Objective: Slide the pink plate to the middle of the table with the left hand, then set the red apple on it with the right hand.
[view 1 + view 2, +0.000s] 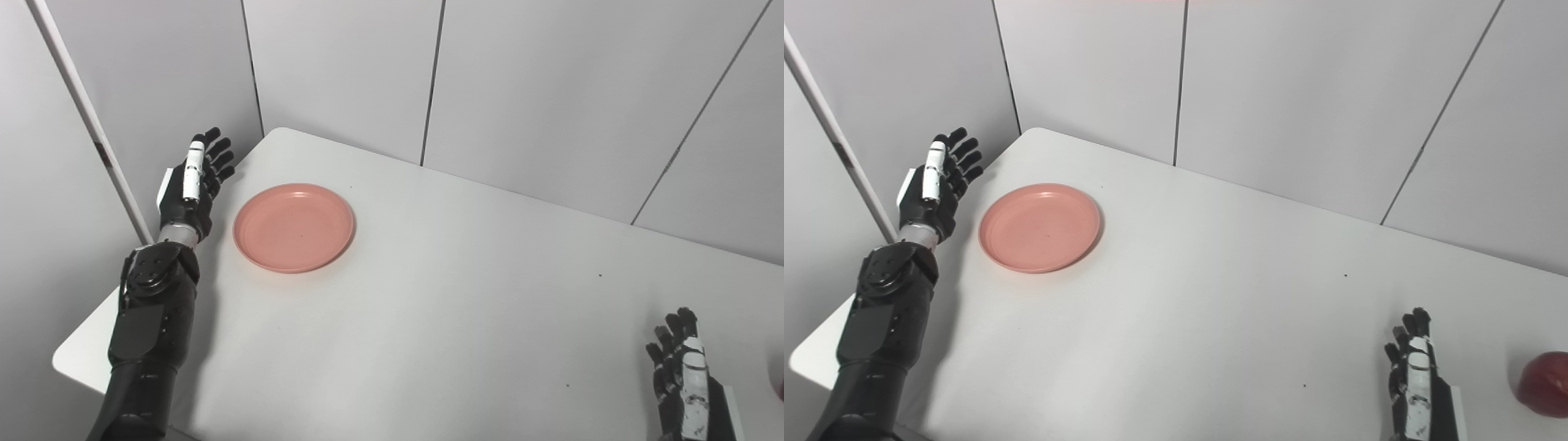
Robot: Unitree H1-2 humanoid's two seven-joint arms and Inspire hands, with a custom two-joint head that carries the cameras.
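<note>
The pink plate (293, 226) lies flat on the white table (465, 306), toward its far left part. My left hand (197, 180) is raised just left of the plate, open, fingers spread and pointing away, a small gap from the rim. The red apple (1543, 384) rests near the right edge of the table, only partly in the right eye view. My right hand (1415, 380) sits low at the front right, open and empty, a short way left of the apple.
Grey wall panels (520, 79) close off the table at the back and left. The table's rounded front-left corner (67, 361) lies beside my left forearm (147, 331). Bare tabletop stretches between the plate and my right hand.
</note>
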